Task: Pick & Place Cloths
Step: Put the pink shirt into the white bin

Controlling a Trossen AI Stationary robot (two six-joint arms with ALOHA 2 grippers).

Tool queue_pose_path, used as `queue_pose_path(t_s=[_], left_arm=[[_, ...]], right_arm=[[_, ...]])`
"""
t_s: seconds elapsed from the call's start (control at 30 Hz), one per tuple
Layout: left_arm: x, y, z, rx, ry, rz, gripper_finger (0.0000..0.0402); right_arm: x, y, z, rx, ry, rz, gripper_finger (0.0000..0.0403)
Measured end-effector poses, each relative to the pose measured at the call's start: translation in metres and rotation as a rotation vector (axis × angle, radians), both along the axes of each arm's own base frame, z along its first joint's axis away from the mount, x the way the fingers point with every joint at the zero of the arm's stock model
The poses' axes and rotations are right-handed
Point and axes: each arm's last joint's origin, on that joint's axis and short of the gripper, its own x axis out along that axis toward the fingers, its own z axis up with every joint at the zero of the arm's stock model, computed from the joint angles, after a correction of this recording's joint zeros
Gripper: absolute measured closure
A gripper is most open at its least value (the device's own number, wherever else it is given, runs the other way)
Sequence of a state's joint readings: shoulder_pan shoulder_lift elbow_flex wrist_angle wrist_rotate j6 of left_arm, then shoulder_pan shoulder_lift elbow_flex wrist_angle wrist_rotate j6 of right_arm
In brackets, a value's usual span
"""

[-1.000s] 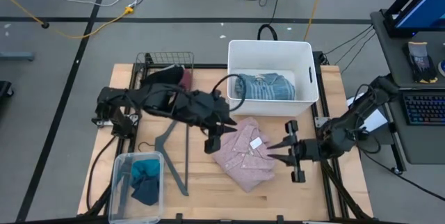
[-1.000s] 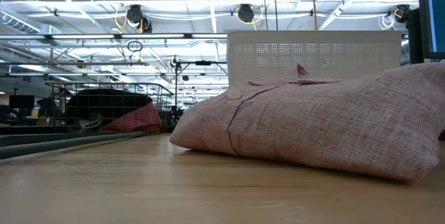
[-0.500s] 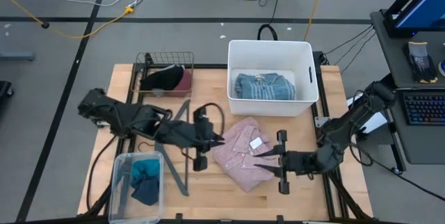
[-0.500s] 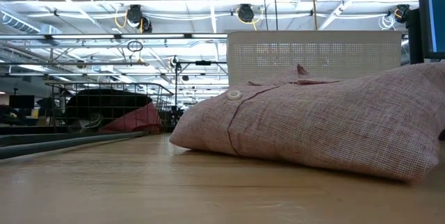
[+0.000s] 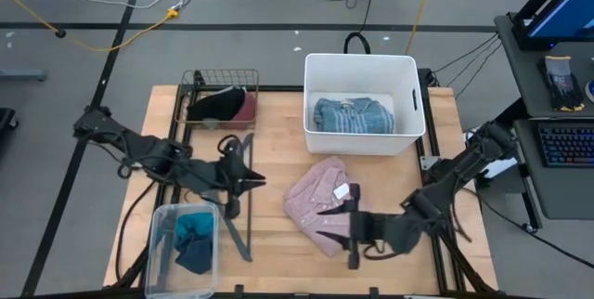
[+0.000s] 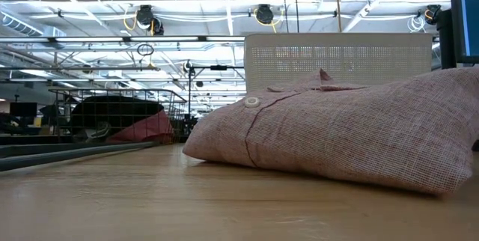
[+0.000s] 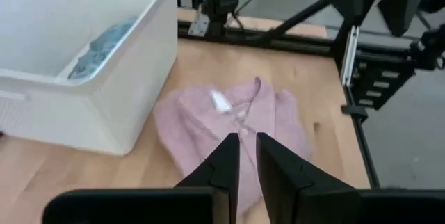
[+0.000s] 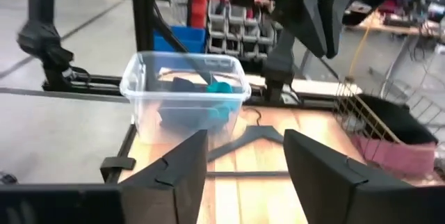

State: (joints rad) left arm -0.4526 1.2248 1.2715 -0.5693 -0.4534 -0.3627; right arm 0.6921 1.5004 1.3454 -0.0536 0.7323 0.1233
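My left claw (image 5: pixel 249 181) high over worktop (image 5: pixel 278 243), frame centre-left, fingers nearly together, empty. Pink shirt (image 5: pixel 318 200) lies frame centre. Low view shows shirt, no arms. My right claw (image 5: pixel 331 224) lower centre-right, fingers apart at shirt's edge, holding nothing.

Both arms were matte black, built of jointed segments with blocky housings at the joints. The left arm (image 5: pixel 139 150) carried a dark cable looping by its wrist. The left pincer (image 7: pixel 247 161) had two flat, tapering black fingers. The right pincer (image 8: pixel 243 158) had broader, angular black fingers, each with a bevelled edge.
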Motion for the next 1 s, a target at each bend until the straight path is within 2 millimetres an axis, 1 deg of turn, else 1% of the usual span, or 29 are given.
queue_pose_path(t_s=[0.07,0.2,0.37,0.47,0.6,0.7,0.8,0.9,1.0], left_arm=[[-0.01,0.004,-0.005,-0.002,0.003,-0.001,0.0353],[-0.03,0.013,-0.008,-0.014,-0.026,-0.001,0.0353],[-0.055,0.025,-0.014,-0.031,-0.081,-0.009,0.0353],[-0.068,0.03,-0.023,-0.056,-0.087,-0.004,0.0353],[-0.081,0.034,-0.037,-0.092,-0.084,-0.002,0.0353],[-0.089,0.037,-0.045,-0.106,-0.083,-0.004,0.0352],[-0.094,0.039,-0.051,-0.115,-0.081,-0.004,0.0352],[-0.096,0.04,-0.055,-0.111,-0.079,-0.006,0.0352],[-0.098,0.041,-0.058,-0.096,-0.073,-0.014,0.0352]], right_arm=[[0.009,0.001,-0.003,0.01,0.025,-0.018,0.0206],[0.023,-0.001,-0.006,0.046,0.06,-0.035,0.0178],[0.041,-0.002,-0.018,0.118,0.135,-0.018,0.0155],[0.051,-0.005,-0.023,0.176,0.206,0.0,0.0149],[0.064,-0.009,-0.032,0.253,0.371,0.006,0.0147],[0.074,-0.012,-0.037,0.329,0.502,0.02,0.0147],[0.087,-0.014,-0.047,0.412,0.623,0.03,0.0147],[0.096,-0.018,-0.066,0.475,0.713,-0.006,0.0147],[0.105,-0.023,-0.082,0.531,0.767,-0.065,0.0147]])
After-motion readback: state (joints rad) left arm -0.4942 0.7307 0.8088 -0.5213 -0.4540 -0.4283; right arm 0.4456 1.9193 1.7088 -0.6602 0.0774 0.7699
